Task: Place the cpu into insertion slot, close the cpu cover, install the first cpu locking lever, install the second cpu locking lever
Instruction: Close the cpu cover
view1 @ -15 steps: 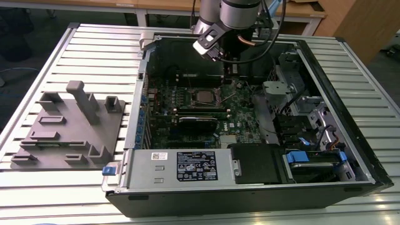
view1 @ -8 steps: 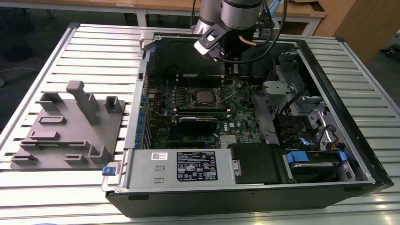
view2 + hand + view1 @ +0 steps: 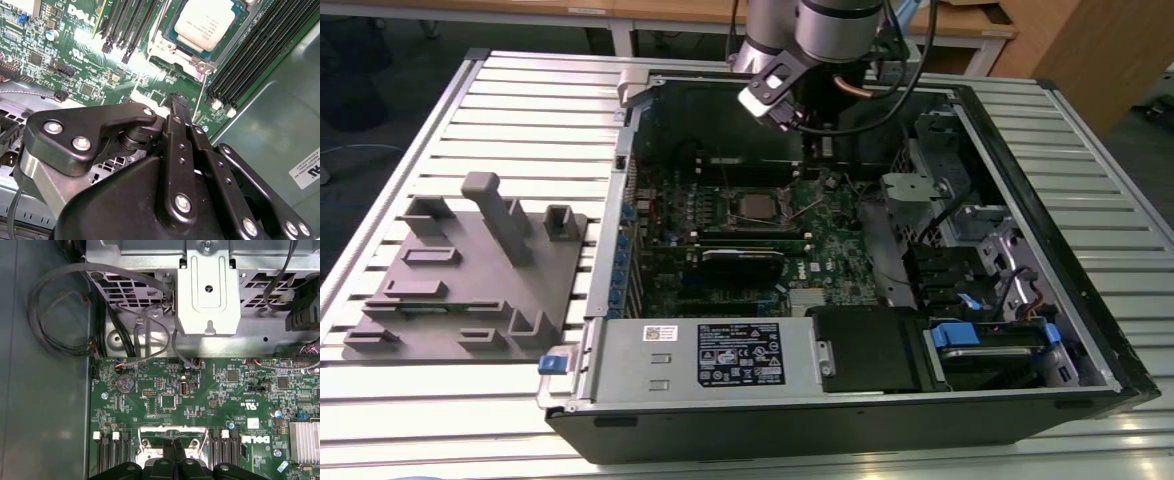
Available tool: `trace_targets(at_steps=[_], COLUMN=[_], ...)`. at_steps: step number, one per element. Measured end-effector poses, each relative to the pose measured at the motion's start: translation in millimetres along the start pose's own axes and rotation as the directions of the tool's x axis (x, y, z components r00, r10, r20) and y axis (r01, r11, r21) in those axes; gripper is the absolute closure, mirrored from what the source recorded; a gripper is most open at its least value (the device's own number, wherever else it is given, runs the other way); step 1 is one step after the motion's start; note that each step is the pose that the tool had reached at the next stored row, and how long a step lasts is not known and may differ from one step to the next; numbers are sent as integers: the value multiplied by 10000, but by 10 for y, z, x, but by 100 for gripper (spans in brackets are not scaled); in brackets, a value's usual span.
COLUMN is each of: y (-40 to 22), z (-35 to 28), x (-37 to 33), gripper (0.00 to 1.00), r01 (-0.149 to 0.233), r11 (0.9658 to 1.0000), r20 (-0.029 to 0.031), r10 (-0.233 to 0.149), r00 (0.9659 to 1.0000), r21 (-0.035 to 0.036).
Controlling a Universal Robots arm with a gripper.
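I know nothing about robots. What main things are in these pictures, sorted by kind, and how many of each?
open computer case: 1
grey moulded holder beside the case: 1
gripper over the green board: 1
cpu sitting in its socket: 1
Total: 4

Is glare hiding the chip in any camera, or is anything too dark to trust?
Second wrist view: glare bleaches the top of the chip and the green board beside it, while the pincer is dark. First wrist view: the metal frame shines white. Exterior view: the computer case is shadowed inside.
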State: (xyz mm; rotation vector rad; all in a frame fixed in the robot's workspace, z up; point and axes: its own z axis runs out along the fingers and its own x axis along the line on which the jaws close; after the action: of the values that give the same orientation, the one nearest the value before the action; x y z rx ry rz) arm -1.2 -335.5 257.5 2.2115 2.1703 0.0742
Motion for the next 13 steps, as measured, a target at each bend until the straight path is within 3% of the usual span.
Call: trace_targets(at_steps=[13], y=[142], z=[9], x=[3], gripper=[90], r01=[-1], r11=[10000], r20=[0], r10=[1], r00=[10000], r21=[0])
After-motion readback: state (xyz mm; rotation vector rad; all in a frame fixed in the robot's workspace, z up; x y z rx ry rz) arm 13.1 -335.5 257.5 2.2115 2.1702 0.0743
